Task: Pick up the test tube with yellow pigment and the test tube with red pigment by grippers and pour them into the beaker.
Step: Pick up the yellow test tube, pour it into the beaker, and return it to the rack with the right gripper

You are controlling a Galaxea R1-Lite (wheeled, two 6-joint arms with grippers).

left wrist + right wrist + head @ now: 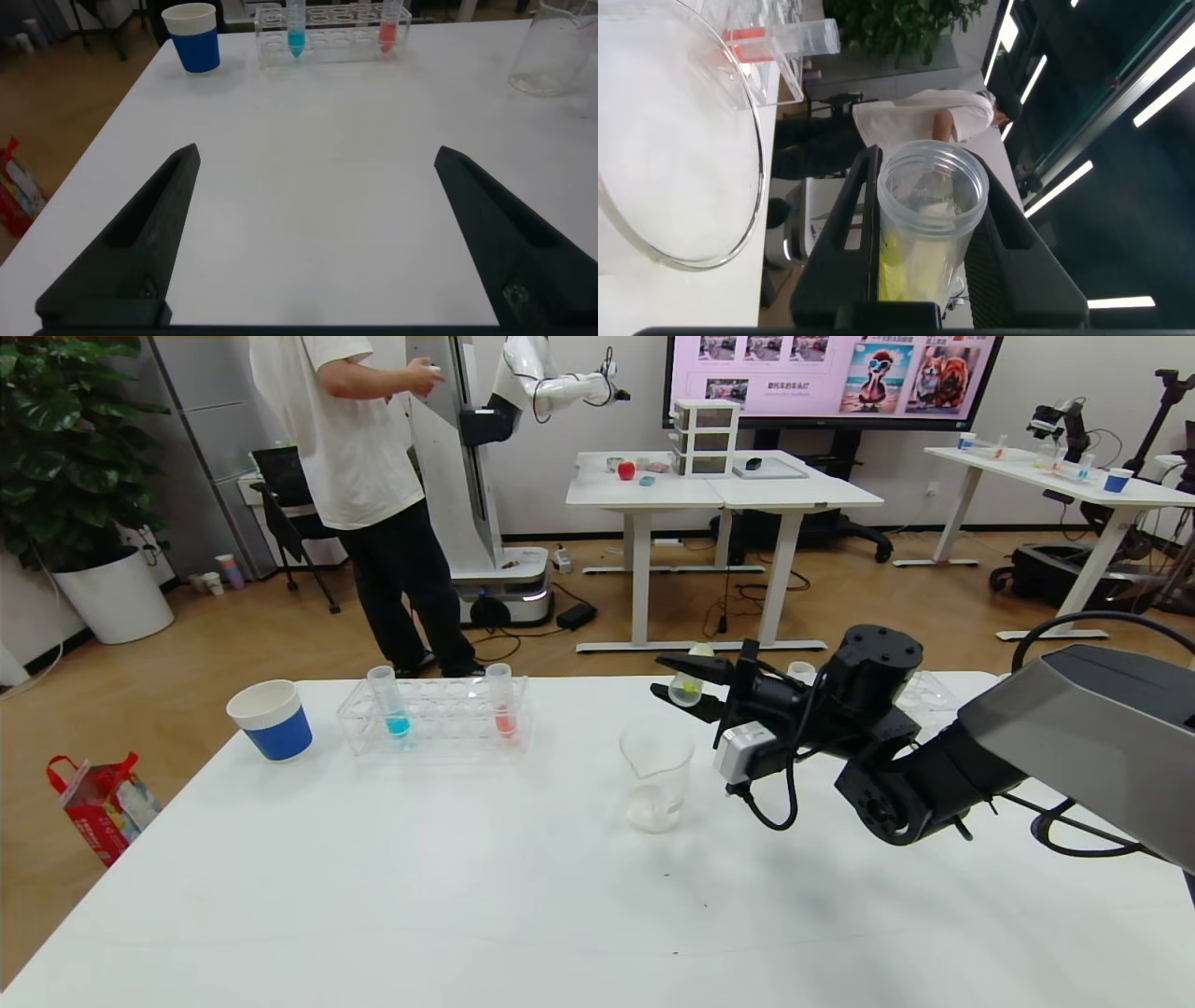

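Standing at the left: blue-and-white paper cup (270, 719), upright on the white counter (420, 887).
Rack: clear test tube rack (435, 715) just beside the cup, carrying a cyan-blue tube (389, 702) and the test tube with red pigment (501, 701), both upright in it.
Left gripper (318, 238): hovering low over bare counter, fingers (140, 247) spread wide, nothing between them.
Beaker (656, 776): upright mid-counter, right of the rack, almost empty.
Test tube with yellow pigment (689, 681): pinched between the right gripper's fingers, raised above and behind the beaker, tilted, a little yellow liquid inside.
Right gripper (692, 689): reaching in from the right, clamped on the yellow tube.
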